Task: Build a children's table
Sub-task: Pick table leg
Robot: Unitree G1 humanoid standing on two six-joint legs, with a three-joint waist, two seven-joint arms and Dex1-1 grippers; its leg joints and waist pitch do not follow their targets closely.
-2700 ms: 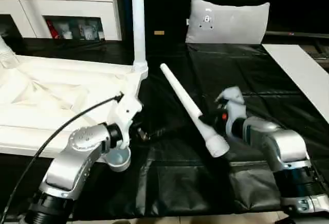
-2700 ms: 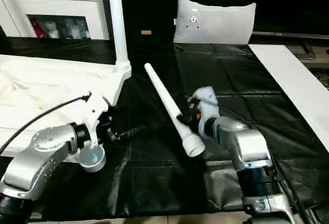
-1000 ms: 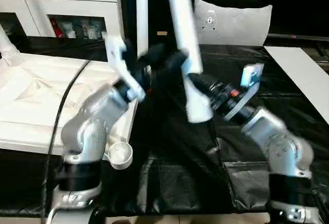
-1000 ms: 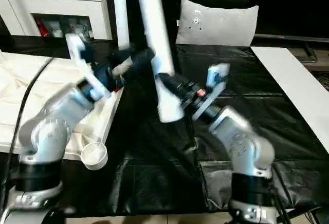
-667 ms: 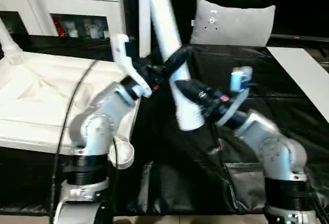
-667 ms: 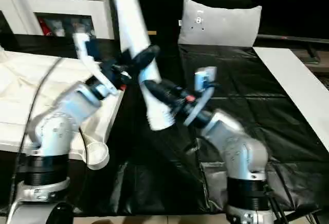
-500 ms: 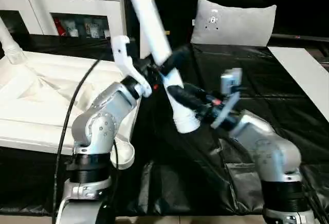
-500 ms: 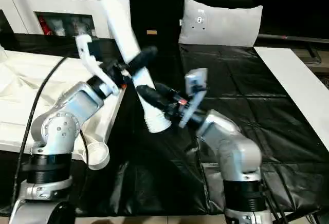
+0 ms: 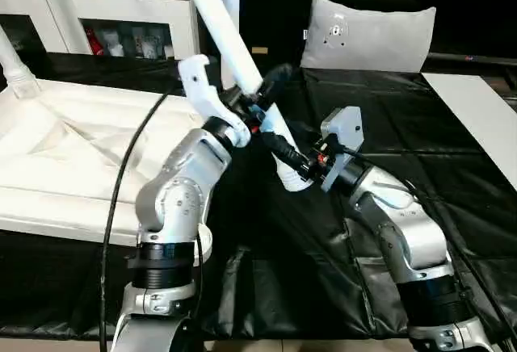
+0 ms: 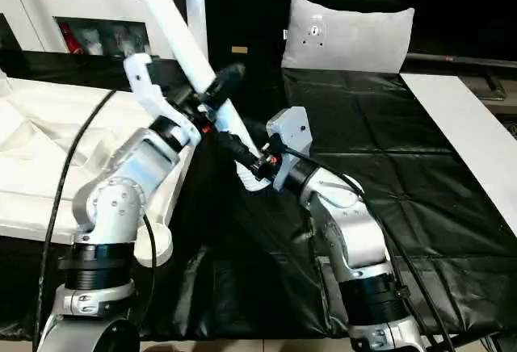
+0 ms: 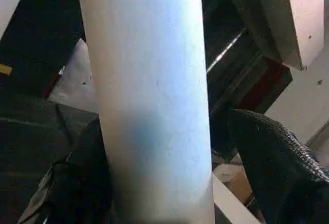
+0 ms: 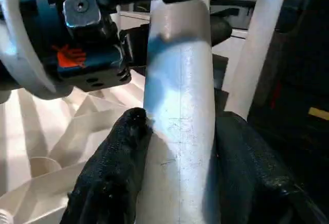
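Note:
The white table top (image 9: 65, 150) lies upside down on the left, ribbed underside up. One leg (image 9: 231, 13) stands upright in its far corner socket, and another leg (image 9: 16, 69) rises at the far left edge. A third tapered leg (image 9: 234, 53) hangs slanted in the air, its thick end (image 9: 295, 178) low and its thin end up toward the left. My left gripper (image 9: 262, 94) is closing on its middle, fingers (image 11: 272, 157) on either side. My right gripper (image 9: 280, 148) is shut on it just below, its fingers (image 12: 118, 157) hugging the shaft.
A black sheet (image 9: 388, 126) covers the work surface. A grey-white pillow (image 9: 367, 33) leans at the back, white cabinets (image 9: 105, 9) stand at the back left, and a white board (image 9: 477, 118) lies at the right. An open corner socket (image 10: 157, 243) sits near my left arm.
The leg, earlier lying on the sheet in my right gripper alone, is now raised and my left gripper is closing on it too. In the last half second it tilted further left and my right gripper kept its hold at the same place.

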